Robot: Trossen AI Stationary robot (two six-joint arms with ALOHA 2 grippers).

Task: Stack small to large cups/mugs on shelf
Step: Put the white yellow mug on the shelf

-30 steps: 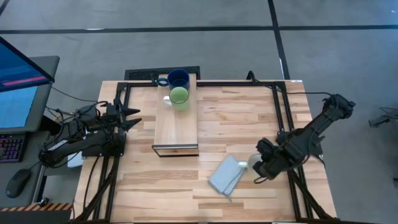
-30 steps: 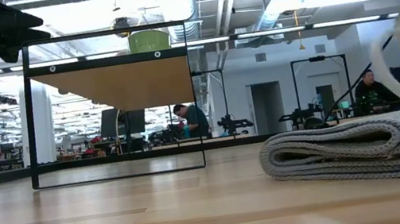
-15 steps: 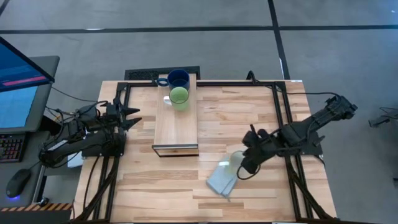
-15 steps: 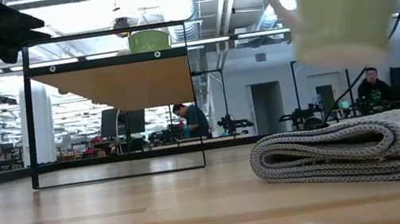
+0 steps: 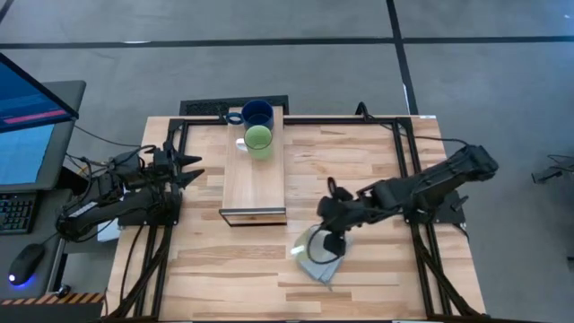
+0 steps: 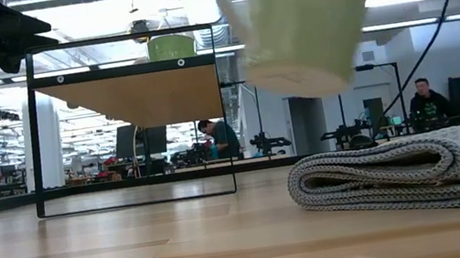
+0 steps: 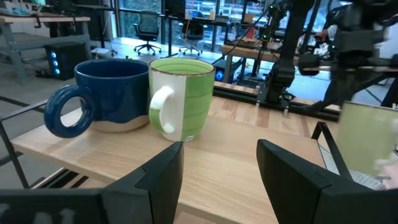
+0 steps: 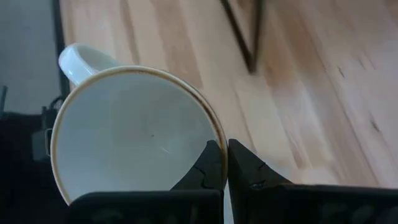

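The white mug [image 5: 314,244] hangs in my right gripper [image 5: 334,231] above the folded grey-blue cloth [image 5: 325,266]; in the low view the mug [image 6: 305,15] is clear of the cloth [image 6: 403,171] and tilted. The dark blue mug [image 5: 257,113] and the light green mug [image 5: 258,138] stand upright, side by side, at the far end of the shelf [image 5: 254,179]. My left gripper [image 5: 193,169] waits open at the table's left side, level with the shelf top; its wrist view shows the blue mug [image 7: 106,93] and the green mug [image 7: 180,96]. My right gripper holds the white mug by its rim [image 8: 216,138], on the side away from the handle [image 8: 81,59]. One finger [image 8: 205,167] is inside the mug and the other [image 8: 249,171] outside its wall. The mug is lifted clear and tilted.
The shelf's plank top is bare from the green mug to its near end [image 5: 254,202]. Black frame rails [image 5: 402,152] run along the table's edges. The cloth lies on the near right part of the tabletop [image 5: 224,269]. A monitor and a keyboard sit left of the table.
My right gripper has carried the white mug up off the table and toward the left, from right of the cloth to above it, nearer the shelf. The mug has risen clear. The cloth, the shelf and the other mugs have stayed put.
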